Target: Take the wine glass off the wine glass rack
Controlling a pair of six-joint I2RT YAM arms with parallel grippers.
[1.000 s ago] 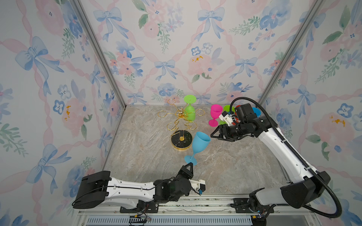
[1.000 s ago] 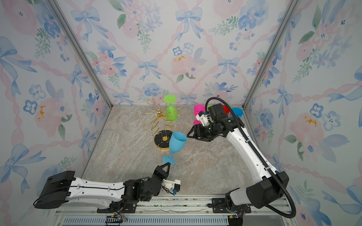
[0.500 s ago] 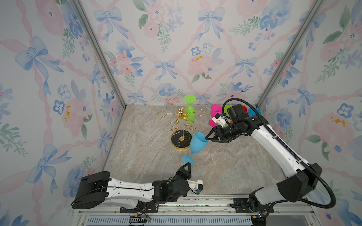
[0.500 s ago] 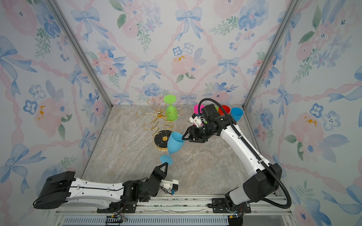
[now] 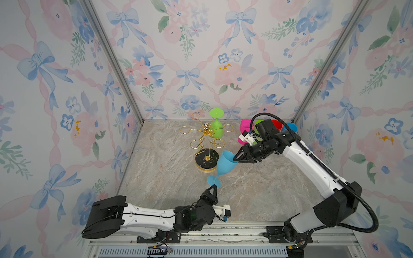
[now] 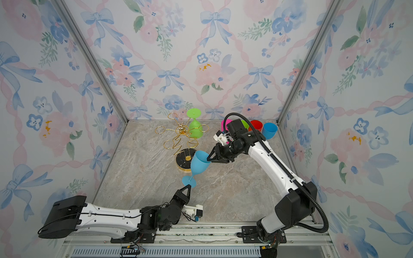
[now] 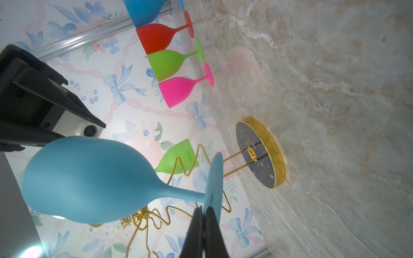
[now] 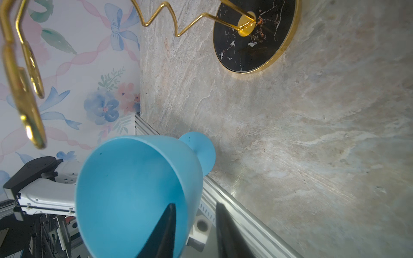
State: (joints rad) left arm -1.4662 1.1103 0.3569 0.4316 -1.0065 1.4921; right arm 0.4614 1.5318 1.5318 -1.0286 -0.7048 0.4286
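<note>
A blue wine glass (image 5: 225, 164) (image 6: 199, 164) hangs tilted in the air in front of the wine glass rack (image 5: 206, 129) (image 6: 182, 131). My left gripper (image 5: 213, 187) (image 6: 189, 187) (image 7: 203, 208) is shut on the rim of its foot. My right gripper (image 5: 234, 159) (image 6: 208, 159) (image 8: 194, 204) straddles the bowl's rim (image 8: 134, 189). One finger is inside the bowl, the other outside with a gap to the wall. A green wine glass (image 5: 216, 128) (image 7: 181, 156) hangs upside down on a far arm of the gold rack.
The rack's black gold-rimmed base (image 5: 206, 159) (image 8: 257, 38) stands just behind the blue glass. A pink (image 5: 244, 127), green (image 7: 167, 62), red (image 6: 256, 125) and blue glass (image 6: 269, 130) stand in a row at the back right, behind my right arm.
My right gripper has moved left and forward onto the blue glass's rim, and its jaws have narrowed. The left gripper keeps its hold on the foot, almost unmoved.
</note>
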